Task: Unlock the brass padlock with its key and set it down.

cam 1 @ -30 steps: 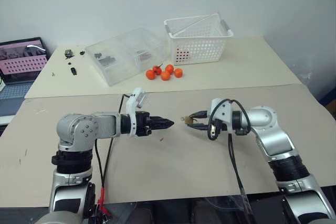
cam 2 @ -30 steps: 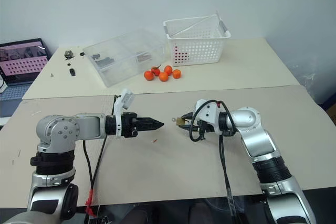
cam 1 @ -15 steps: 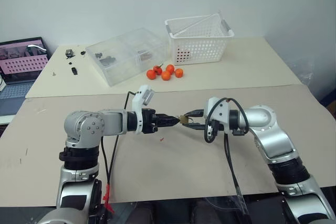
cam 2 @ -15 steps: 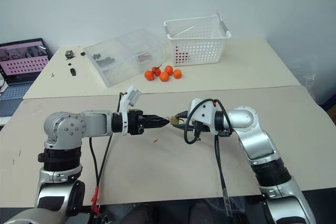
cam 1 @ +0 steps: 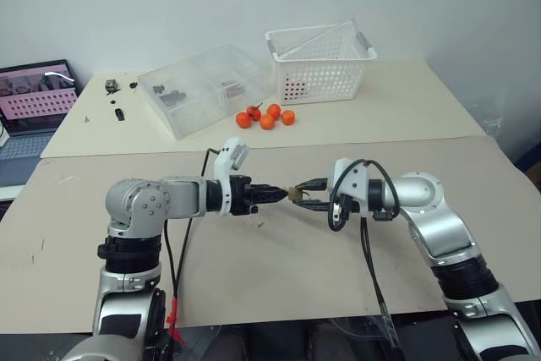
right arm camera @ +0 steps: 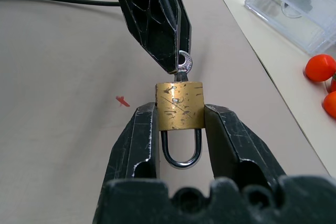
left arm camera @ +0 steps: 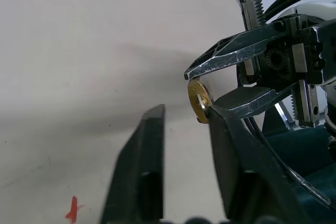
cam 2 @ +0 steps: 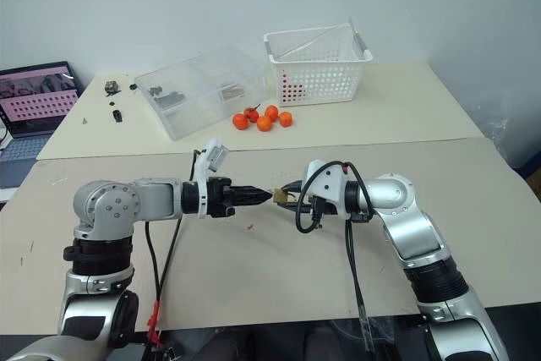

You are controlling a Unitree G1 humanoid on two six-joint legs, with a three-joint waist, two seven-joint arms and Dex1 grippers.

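Above the beige table [cam 1: 279, 268], right gripper [right arm camera: 180, 119] jaws clamp the brass padlock [right arm camera: 179, 105]; left gripper [right arm camera: 176, 66] jaws are closing on its key [right arm camera: 183, 64].

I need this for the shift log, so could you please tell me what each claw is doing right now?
Left claw: closing on the key in the brass padlock.
Right claw: closed on the brass padlock.

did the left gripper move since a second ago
Yes. The left gripper has moved toward the robot's right and now meets the padlock held by the right gripper.
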